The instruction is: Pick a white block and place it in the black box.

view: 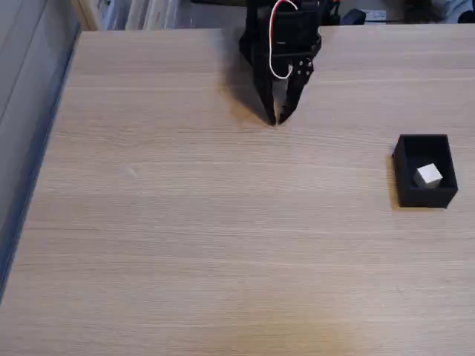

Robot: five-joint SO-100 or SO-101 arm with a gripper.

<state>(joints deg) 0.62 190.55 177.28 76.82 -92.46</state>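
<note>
Step in hand: by the look of it, placing already done; block down inside the box, arm back near the counter's far edge.
White block: lying on the floor of the black box, slightly turned against the walls, toward the nearer right part of the inside.
Black box: open-topped, on the right side of the counter in the fixed view, well apart from the arm.
Gripper: tips pointing down toward the wood at top centre, red and white wires looped across its body.
Fingers: drawn nearly together at the tips, pinching nothing (a thin gap higher up).
Next move: probably none for this block; if another round is wanted, a fresh block must first be set within reach.
Count: one white block, one black box, one gripper.
Counter: pale wood grain, a dark strip running along its left edge.
</note>
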